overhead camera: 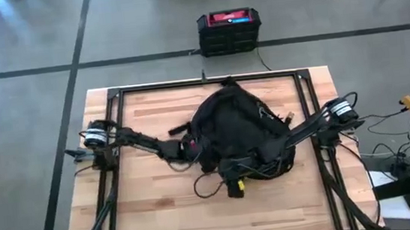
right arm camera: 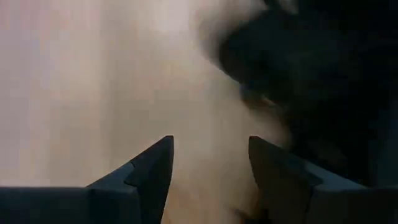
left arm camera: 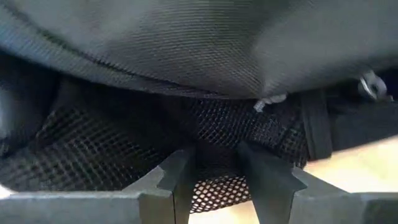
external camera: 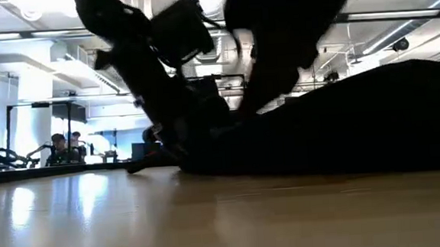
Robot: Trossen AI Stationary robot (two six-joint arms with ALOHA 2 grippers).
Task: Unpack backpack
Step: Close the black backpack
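high view: the backpack (overhead camera: 236, 123) lies in a rounded heap near the middle of the wooden counter (overhead camera: 154, 210), inside the black frame (overhead camera: 113, 101), with straps trailing toward the near edge. the left gripper (overhead camera: 190, 144) is pressed against the pack's left side; the right gripper (overhead camera: 234, 171) sits low at the pack's near edge, among the straps. on the floor beyond the counter stands a black box with a red top (overhead camera: 229, 29).

low view: the backpack (external camera: 358, 123) fills the right half as a dark mound resting on the counter (external camera: 210, 216); dark arm links come down over it from above. two people (external camera: 65, 148) are seated far back in the room.

left wrist view: the left gripper (left arm camera: 214, 171) has its fingers narrowly parted and nosed into black mesh on the backpack (left arm camera: 186, 50) — mesh lies between the fingers, but whether it is pinched i cannot tell. a small metal zip pull (left arm camera: 270, 101) hangs just beyond.

right wrist view: the right gripper (right arm camera: 208, 163) is spread wide with nothing between its fingers — bare counter (right arm camera: 93, 93) shows under it, the backpack (right arm camera: 323, 74) off to one side.
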